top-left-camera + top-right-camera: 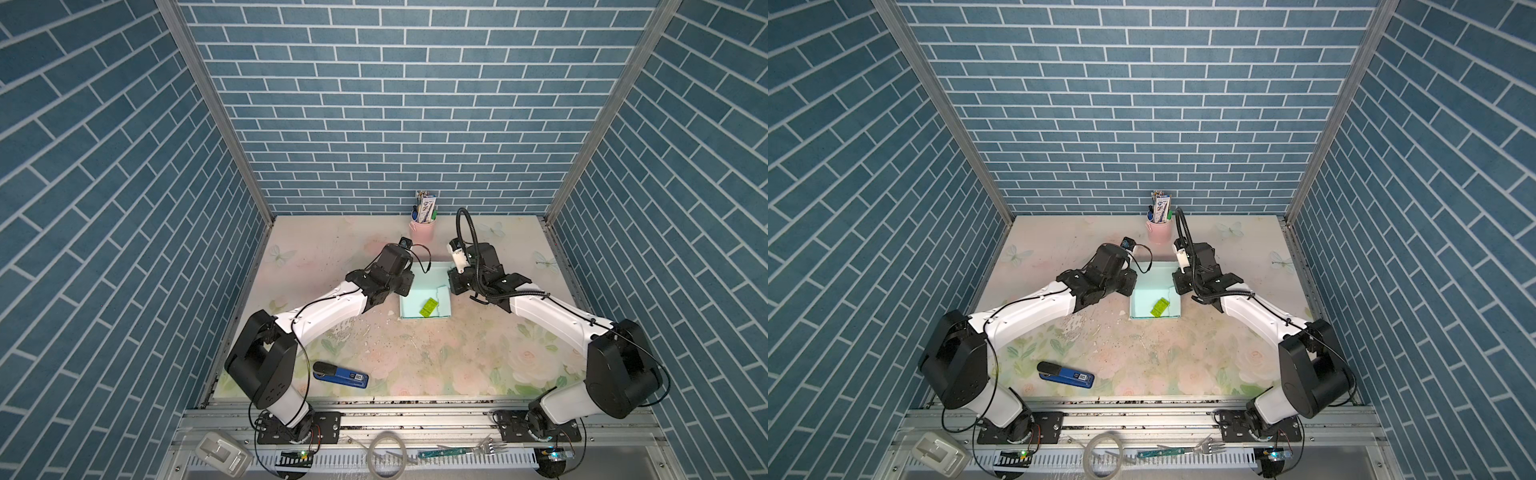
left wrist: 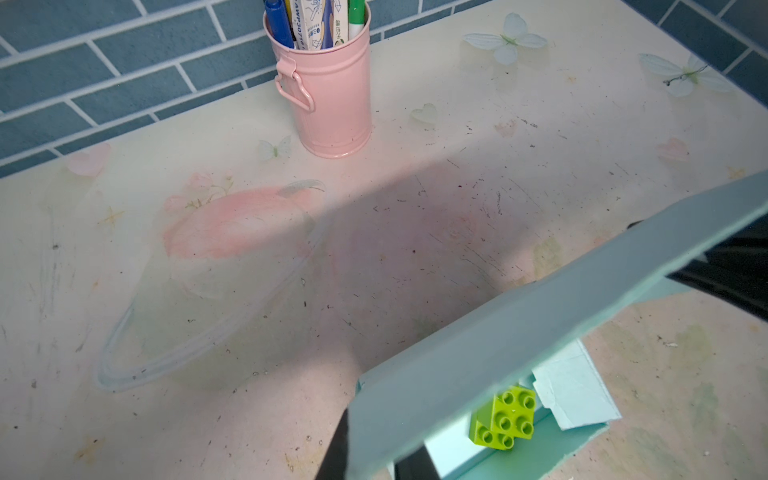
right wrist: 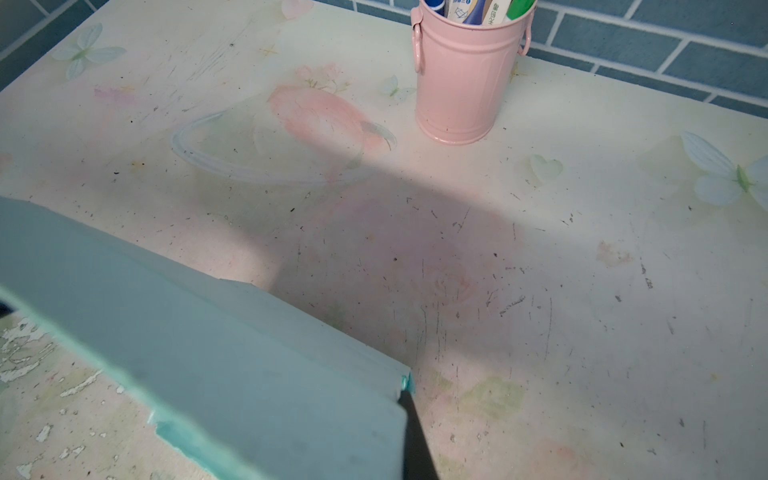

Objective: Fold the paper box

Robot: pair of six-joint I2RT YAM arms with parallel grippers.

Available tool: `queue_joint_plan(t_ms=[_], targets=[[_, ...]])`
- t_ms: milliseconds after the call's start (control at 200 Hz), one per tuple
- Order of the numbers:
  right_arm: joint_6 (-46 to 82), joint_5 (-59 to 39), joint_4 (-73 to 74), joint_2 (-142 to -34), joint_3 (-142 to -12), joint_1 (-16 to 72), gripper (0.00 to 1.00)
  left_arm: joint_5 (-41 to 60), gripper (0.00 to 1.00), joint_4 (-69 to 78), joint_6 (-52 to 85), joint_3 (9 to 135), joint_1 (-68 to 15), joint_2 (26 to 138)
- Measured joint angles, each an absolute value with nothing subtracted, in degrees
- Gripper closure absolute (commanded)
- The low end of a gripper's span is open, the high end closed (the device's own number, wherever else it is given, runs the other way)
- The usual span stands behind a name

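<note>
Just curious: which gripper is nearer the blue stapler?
Left. The left gripper is closing on the paper box's wall nearer the stapler; the right gripper is at the opposite wall.

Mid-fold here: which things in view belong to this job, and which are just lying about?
Part of the job:
- paper box

Lying about:
- green toy brick, inside the box
- blue stapler, near the table's front edge
- pink pen cup, by the back wall
- fork, on the front rail
</note>
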State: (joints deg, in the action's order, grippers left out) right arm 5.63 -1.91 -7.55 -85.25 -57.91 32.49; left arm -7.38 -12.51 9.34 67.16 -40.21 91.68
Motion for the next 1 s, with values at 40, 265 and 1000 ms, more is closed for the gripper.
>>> queue_joint_plan(t_ms=[40,265,1000], targets=[[5.63,-1.74,-7.6,-85.25,-57.91,32.56,1.0,-7.33,0.92,-12.62,9.17,67.18,-40.16,91.68],[5.67,-1.06,-8.05,-85.25,-57.91,32.69,1.0,-7.38,1.0,-12.78,9.34,67.46,-39.99,92.23],[17.76,9.08,-6.37,-85.6,-57.91,35.7,1.0,-8.36,1.0,-3.81,14.26,64.51,-39.9,93.34]])
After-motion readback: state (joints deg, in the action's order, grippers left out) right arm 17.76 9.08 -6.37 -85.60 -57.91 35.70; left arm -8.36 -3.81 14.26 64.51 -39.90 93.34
